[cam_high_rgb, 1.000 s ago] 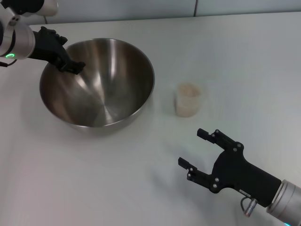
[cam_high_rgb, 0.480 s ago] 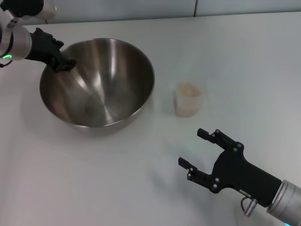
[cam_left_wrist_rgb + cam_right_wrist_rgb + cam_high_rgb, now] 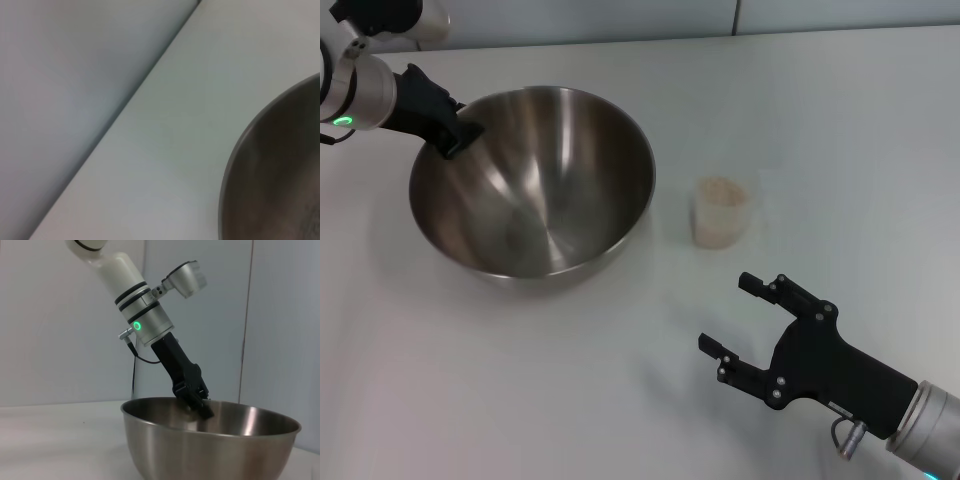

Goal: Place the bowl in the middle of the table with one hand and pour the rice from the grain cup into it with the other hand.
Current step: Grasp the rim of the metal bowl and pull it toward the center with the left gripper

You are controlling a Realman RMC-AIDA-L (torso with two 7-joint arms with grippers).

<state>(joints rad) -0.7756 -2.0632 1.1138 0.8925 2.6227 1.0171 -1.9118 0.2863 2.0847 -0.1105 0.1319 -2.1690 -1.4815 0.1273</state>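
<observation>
1. Bowl (image 3: 532,180): it stands on the table (image 3: 840,130) toward my left side, upright, its inside bare and shiny. In the left wrist view only a curved part of its rim (image 3: 272,165) shows beside the white tabletop.
2. Left gripper (image 3: 458,132): my fingers are closing on the bowl's far-left rim, one inside the wall and one outside. The right wrist view shows the same from the side, with my left gripper (image 3: 199,402) reaching down over the rim from a wrist with a green ring light.
3. Cup (image 3: 720,211): it stands upright on the table, to the right of the bowl and apart from it, touched by nothing.
4. Rice (image 3: 720,190): pale grains fill the cup almost to its rim.
5. Right gripper (image 3: 730,318): my fingers are spread wide and hold nothing. It hovers low over the table on my near right, nearer to me than the cup and clear of it.
</observation>
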